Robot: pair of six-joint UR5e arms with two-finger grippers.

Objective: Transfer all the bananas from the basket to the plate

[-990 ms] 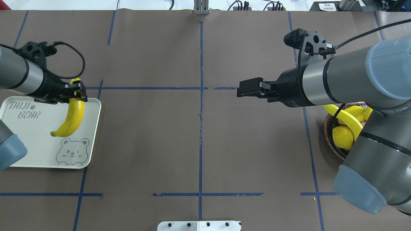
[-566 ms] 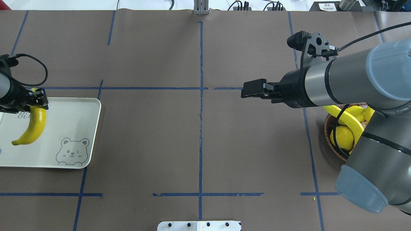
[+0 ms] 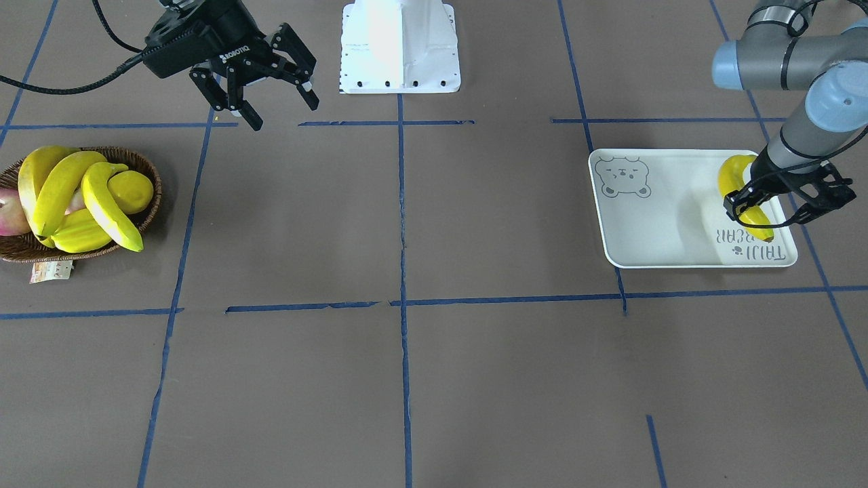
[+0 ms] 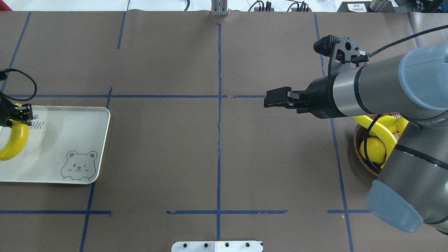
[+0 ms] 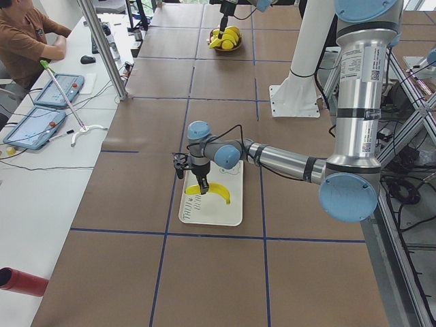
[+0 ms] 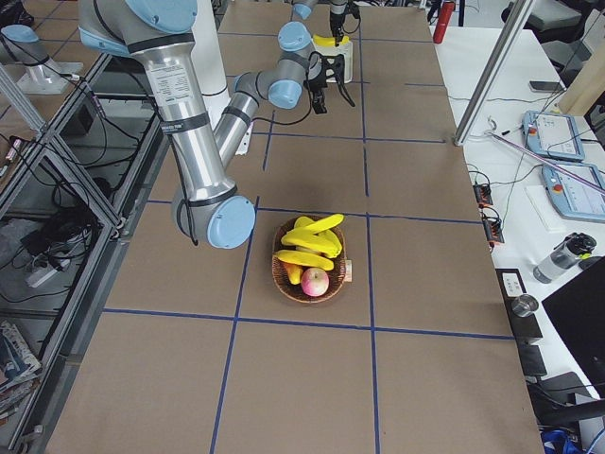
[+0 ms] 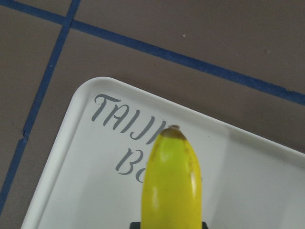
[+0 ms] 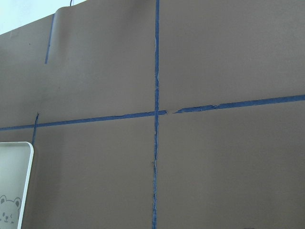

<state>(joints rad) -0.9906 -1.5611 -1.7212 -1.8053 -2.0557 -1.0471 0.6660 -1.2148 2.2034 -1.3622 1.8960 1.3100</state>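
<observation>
Held banana (image 3: pixel 734 175): over the plate (image 3: pixel 664 224) at the right of the front-facing view, by the lettering corner; probably about to be set down. I can't tell if it touches.
Left gripper (image 3: pixel 766 211): clenched on that banana.
Other bananas (image 3: pixel 102 203): heaped in the basket (image 3: pixel 160 190), far left, beside a lemon (image 3: pixel 132 190).
Right gripper (image 3: pixel 285 114): fingers spread and empty, upper left; seemingly waiting.
Surface: brown table cover (image 3: pixel 475 224), gridded with blue tape (image 3: pixel 400 203).
Room: an operator (image 5: pixel 27 34) sits by tablets (image 5: pixel 60 88).

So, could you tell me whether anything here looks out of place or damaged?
Nothing is spilled or broken. One banana lies on top of the pile in the basket with its tip poking out over the rim, so it looks loosely seated. The blue tape is frayed near the table's middle.
</observation>
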